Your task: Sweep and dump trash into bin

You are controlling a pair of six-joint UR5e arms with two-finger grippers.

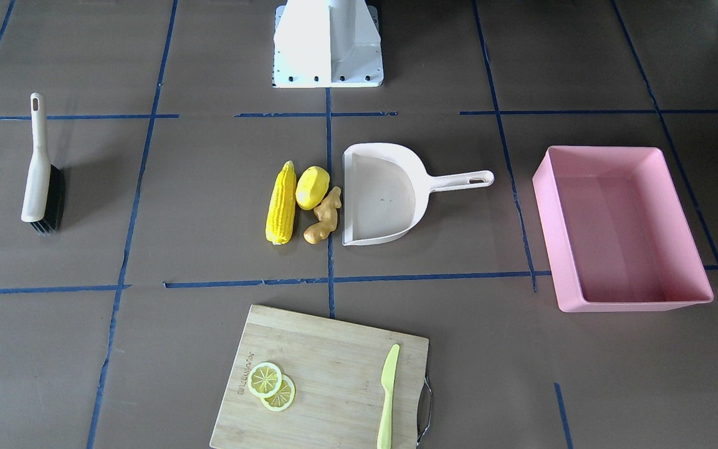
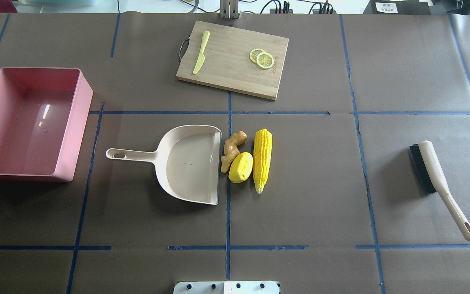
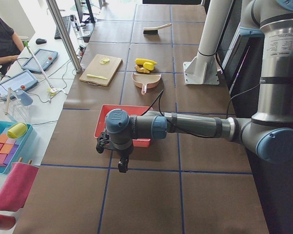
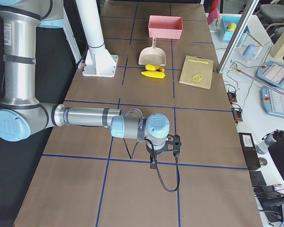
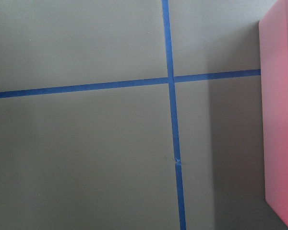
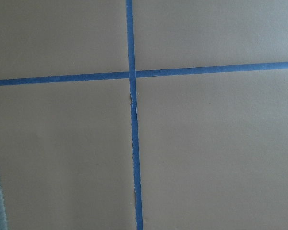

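The corn cob point(image 1: 281, 204), the round yellow fruit point(image 1: 311, 187) and the ginger root point(image 1: 325, 217) lie side by side at the table's middle, just off the open mouth of the cream dustpan point(image 1: 384, 196). The ginger is nearest the pan. The pink bin point(image 1: 546, 206) stands beyond the dustpan's handle and holds nothing. My left gripper point(image 3: 122, 165) hangs above the table off the bin's outer side; the bin's wall point(image 5: 278, 120) fills the left wrist view's right edge. My right gripper point(image 4: 153, 163) hangs over bare table close beside the hand brush. I cannot tell whether either gripper is open or shut.
A cream hand brush point(image 2: 435, 171) with black bristles lies on the table's right part. A bamboo cutting board point(image 2: 227, 69) at the far edge carries a lime-green knife point(image 2: 200, 53) and two lemon slices point(image 2: 262, 58). Blue tape lines cross the brown table.
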